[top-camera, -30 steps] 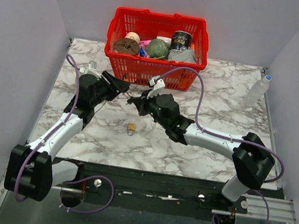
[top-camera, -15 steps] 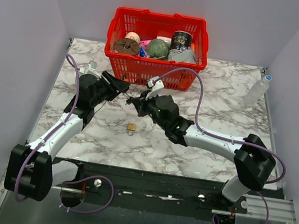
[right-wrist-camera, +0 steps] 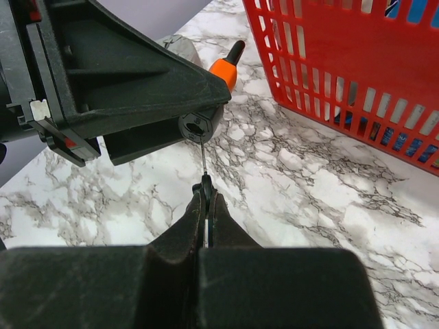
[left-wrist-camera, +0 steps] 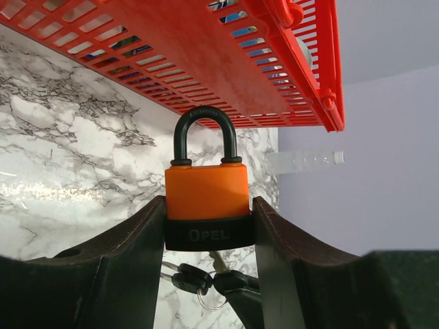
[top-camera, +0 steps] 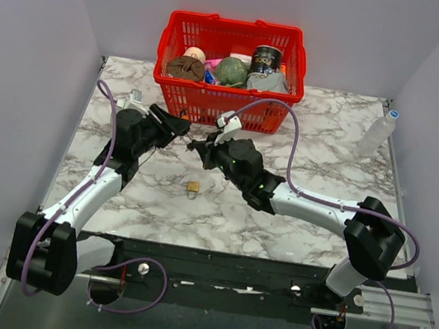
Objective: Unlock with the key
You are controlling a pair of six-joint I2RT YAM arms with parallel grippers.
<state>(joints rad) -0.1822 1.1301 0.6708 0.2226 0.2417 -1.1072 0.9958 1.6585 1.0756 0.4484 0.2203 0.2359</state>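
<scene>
My left gripper (left-wrist-camera: 209, 214) is shut on the orange-and-black padlock (left-wrist-camera: 206, 188) by its black base, shackle up, just in front of the red basket. In the top view this gripper (top-camera: 177, 127) is at centre left. My right gripper (right-wrist-camera: 206, 190) is shut on the key (right-wrist-camera: 205, 179) by its black head. The thin blade points up at the padlock's underside. In the left wrist view the key (left-wrist-camera: 233, 281) sits just below the base with its blade touching it. Two more keys hang on a ring (left-wrist-camera: 184, 277). The padlock's orange tip (right-wrist-camera: 225, 70) shows past the left finger.
The red basket (top-camera: 176, 17) with several items stands at the back, its wall close above the padlock (left-wrist-camera: 171, 62). A small brass padlock (top-camera: 193, 186) lies on the marble table (top-camera: 320, 164) in front of the grippers. A clear bottle (top-camera: 376, 133) stands at the right edge.
The right gripper has stayed by the held padlock with the key. The left arm has not moved.
</scene>
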